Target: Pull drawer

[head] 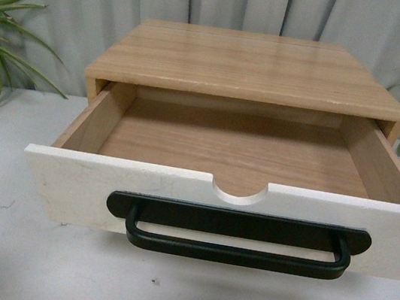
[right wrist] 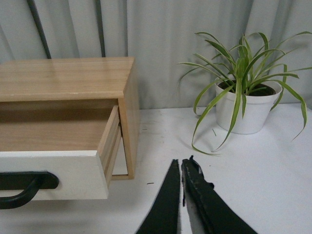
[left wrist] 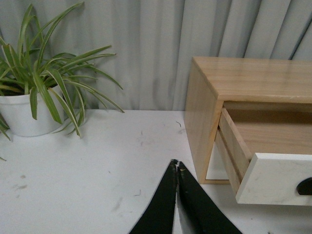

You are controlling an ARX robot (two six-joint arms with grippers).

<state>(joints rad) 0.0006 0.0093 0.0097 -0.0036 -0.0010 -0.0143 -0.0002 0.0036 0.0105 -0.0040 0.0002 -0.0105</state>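
1. One drawer, pulled well out of one wooden cabinet; nothing lies inside it, only bare wood floor.
2. One black bar handle on the white front, below a half-round notch.
3. Two potted plants: one beyond and outward of the left claw, one beyond the right claw.
4. Both claws pressed together, holding nothing, over the white tabletop.
5. Drawer sits between the claws, apart from each.
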